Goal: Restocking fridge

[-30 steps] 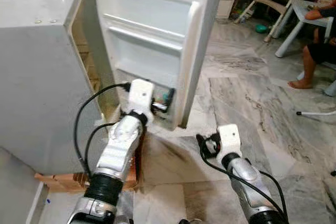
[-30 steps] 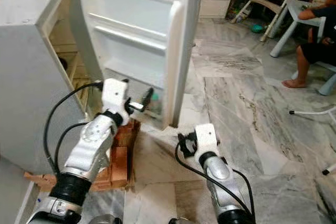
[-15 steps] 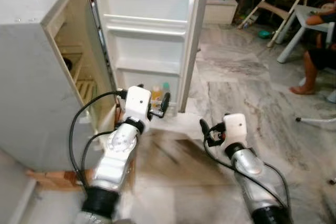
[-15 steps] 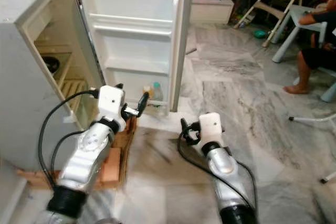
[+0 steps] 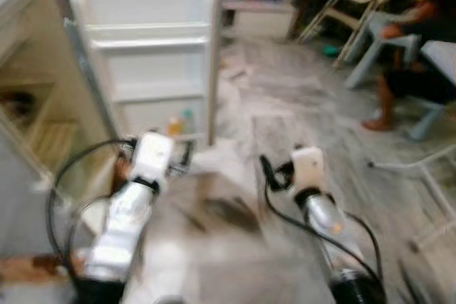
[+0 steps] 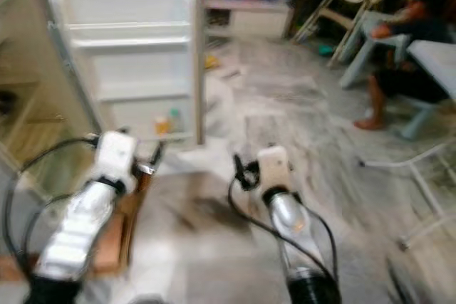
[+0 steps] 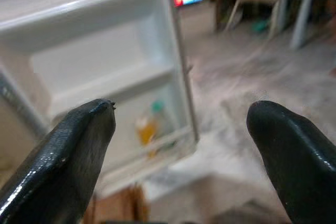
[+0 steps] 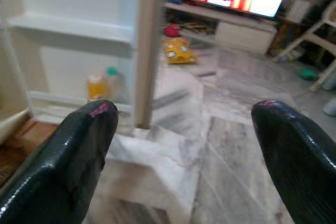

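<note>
1. The fingers [image 7: 73, 150] of the left gripper [image 7: 184, 145] are spread wide with nothing between them; the right gripper [image 8: 184, 145] is likewise spread and empty.
2. Both grippers hang in front of the fridge door [image 5: 149, 55], apart from it.
3. The door stands wide open, its shelves facing the robot, its long axis upright.
4. Two small bottles [image 8: 102, 85] stand upright on the bottom door shelf.
5. Judged step: between loads; next likely calls for fetching another item.
6. The head views are blurred.
</note>
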Robot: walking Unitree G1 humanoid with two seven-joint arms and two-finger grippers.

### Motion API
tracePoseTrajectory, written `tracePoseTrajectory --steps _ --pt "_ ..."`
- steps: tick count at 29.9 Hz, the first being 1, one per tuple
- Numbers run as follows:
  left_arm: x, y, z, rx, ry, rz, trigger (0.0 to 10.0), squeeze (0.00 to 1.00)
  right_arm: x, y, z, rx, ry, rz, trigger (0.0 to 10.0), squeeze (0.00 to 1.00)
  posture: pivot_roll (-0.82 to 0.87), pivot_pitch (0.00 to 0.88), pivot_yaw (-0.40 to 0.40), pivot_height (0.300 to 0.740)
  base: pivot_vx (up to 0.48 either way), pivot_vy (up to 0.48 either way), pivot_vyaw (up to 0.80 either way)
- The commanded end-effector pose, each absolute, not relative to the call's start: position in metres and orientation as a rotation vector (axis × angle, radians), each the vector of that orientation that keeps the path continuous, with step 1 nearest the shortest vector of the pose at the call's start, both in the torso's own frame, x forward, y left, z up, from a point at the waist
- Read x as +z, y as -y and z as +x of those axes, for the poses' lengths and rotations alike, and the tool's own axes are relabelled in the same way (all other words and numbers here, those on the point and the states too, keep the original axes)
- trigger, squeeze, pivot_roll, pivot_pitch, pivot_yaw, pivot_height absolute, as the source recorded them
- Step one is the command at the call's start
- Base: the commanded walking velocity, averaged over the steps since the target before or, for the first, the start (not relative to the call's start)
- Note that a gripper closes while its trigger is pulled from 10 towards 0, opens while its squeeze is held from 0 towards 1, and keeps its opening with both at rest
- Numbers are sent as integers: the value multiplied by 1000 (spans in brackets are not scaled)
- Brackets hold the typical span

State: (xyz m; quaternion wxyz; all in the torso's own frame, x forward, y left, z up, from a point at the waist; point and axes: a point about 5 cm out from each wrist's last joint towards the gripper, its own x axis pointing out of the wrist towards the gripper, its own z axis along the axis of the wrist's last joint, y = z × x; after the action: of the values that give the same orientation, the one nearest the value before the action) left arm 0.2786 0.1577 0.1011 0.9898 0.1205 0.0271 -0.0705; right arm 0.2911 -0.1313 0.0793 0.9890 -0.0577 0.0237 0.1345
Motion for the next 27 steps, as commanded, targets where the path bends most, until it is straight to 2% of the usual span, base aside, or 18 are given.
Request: tracePoseTrajectory --steps 1,5,10,17,24,27 --pt "107 -156 277 -124 -31 242 10000 0 85 144 295 219 -25 -138 10000 0 138 31 -45 740 435 0 -800" --pt "98 -180 262 11 -65 235 10000 0 90 150 297 191 1 -145 10000 0 120 34 -50 740 442 0 -800" --pt "91 -186 247 60 -100 229 10000 0 91 154 293 162 11 -151 10000 0 111 31 -54 740 447 0 -800" --pt "85 -183 240 75 -118 217 10000 0 88 158 290 112 15 -142 10000 0 102 14 -56 740 452 0 -800" --pt "87 -176 248 81 -88 189 10000 0 87 152 288 120 21 -120 10000 0 81 0 -53 740 477 0 -800" --pt "93 -174 255 88 -56 182 10000 0 96 150 292 133 62 -117 10000 0 76 0 -50 740 480 0 0"
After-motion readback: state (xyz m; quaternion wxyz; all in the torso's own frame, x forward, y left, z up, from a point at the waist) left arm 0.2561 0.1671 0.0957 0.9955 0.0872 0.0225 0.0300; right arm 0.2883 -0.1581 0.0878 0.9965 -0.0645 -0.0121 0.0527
